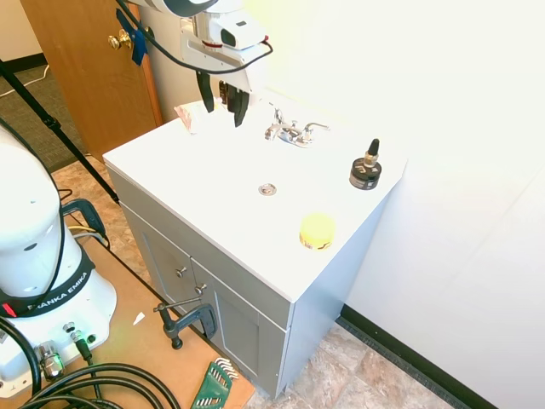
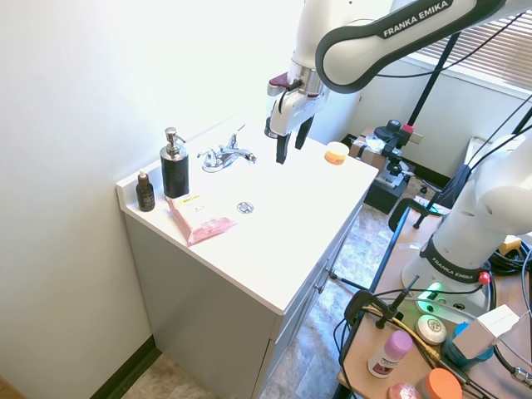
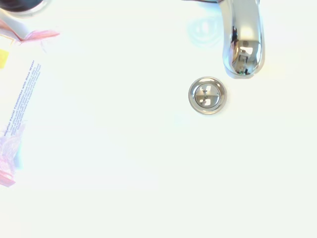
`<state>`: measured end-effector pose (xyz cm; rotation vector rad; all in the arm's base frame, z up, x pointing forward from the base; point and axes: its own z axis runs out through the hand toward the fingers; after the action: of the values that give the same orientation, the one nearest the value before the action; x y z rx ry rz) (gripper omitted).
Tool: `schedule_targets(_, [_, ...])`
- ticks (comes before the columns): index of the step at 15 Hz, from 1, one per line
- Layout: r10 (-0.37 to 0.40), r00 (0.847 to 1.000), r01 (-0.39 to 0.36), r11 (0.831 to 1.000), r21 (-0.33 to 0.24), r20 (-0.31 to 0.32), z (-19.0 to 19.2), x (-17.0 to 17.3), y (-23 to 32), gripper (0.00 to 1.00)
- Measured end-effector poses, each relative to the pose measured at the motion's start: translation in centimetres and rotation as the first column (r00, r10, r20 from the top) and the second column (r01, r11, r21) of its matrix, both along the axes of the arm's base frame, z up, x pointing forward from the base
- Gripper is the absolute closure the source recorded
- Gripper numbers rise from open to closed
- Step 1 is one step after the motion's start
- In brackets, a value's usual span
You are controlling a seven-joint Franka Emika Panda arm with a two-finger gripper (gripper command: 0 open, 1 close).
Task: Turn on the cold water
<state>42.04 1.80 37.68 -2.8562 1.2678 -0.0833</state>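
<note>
Two slim chrome levers flanked the short spout of the small shiny faucet (image 1: 289, 132), which sat at the back edge of the white vanity top (image 1: 213, 196), close to the wall and behind the round metal drain (image 1: 267, 189). Going left to right in the first exterior view, a pink packet (image 1: 189, 116) lay at the far left corner of the counter, then came the gripper (image 1: 223, 104), hanging above the counter with its two dark fingers spread apart and holding nothing, just to the left of the faucet and not touching it. The cold water lever (image 1: 313, 129) was the one on the faucet's right side in this view, a thin bright handle angled outward from the base; its twin (image 1: 277, 116) stood on the other side, nearer the gripper. Further right a small dark bottle with a dropper cap (image 1: 366, 168) stood near the wall, and a yellow round tin (image 1: 317, 231) rested near the front right corner. From the second exterior view the same counter showed a small brown bottle (image 2: 145, 192) and a black soap pump (image 2: 174, 164) at the far left, beside the pink packet. The wrist view showed the polished spout (image 3: 242, 37) from above, mirror-bright, with the drain just beside its tip and printed packaging (image 3: 17, 104) at one edge.
</note>
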Motion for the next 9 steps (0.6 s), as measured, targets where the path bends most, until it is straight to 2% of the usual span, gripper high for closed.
schedule_targets(3, [-0.007, 1.000, 0.008, 1.000, -0.021, 0.019, 0.2, 0.4, -0.2, 0.00])
schedule_targets(5, [-0.076, 0.993, 0.084, 0.992, -0.091, 0.087, 0.9, 2.4, -1.5, 0.00])
schedule_targets(7, [-0.148, 0.978, 0.170, 0.973, -0.158, 0.145, 0.8, 5.6, -3.3, 0.00])
schedule_targets(9, [-0.191, 0.960, 0.238, 0.942, -0.238, 0.203, -0.1, 9.1, -4.6, 0.00])
